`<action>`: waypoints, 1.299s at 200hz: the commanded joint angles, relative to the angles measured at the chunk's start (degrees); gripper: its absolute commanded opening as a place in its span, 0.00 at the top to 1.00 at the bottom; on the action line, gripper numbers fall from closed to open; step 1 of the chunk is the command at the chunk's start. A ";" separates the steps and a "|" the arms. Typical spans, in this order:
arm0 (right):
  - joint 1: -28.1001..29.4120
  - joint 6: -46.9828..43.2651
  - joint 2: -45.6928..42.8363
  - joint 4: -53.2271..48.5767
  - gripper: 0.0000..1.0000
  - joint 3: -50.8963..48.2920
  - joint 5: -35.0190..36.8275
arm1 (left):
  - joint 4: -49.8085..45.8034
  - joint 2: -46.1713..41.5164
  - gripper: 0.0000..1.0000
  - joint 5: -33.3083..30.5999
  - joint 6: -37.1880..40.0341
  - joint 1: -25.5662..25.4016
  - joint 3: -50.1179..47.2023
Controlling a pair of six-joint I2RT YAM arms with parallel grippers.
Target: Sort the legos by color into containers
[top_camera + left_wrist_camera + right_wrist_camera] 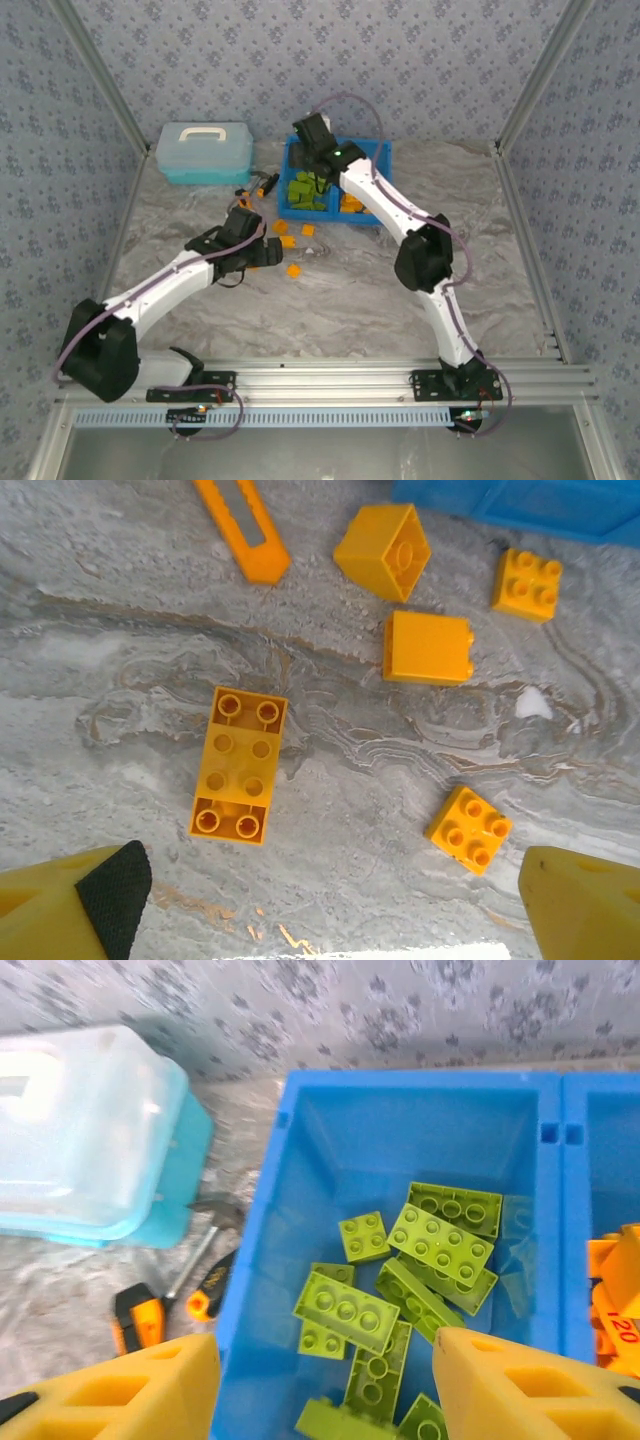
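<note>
Olive-green legos lie piled in the left compartment of the blue bin. Orange legos fill its right compartment. My right gripper hovers open over the green pile with nothing between its fingers; from above it hangs over the bin. On the table, my left gripper stands open above loose orange legos: a long brick, a small square one, a cube, a tipped one and another square. In the top view it sits just left of those bricks.
A pale blue lidded case stands at the back left, beside the bin. A slim orange-and-black hand tool lies between case and bin; its orange end reaches near the loose bricks. Metal frame rails border the table.
</note>
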 commanded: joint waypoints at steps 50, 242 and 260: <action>2.64 -0.99 -38.51 12.09 0.13 -38.02 -1.67 | 3.28 20.62 0.09 -6.41 -0.72 -5.49 14.77; 2.56 1.04 -55.26 8.77 0.00 -51.20 2.85 | 1.35 27.38 0.67 -11.57 -2.66 -7.41 22.54; 2.56 1.74 -56.68 8.34 0.00 -52.56 3.32 | 0.93 22.95 0.67 -15.56 1.39 -11.63 26.99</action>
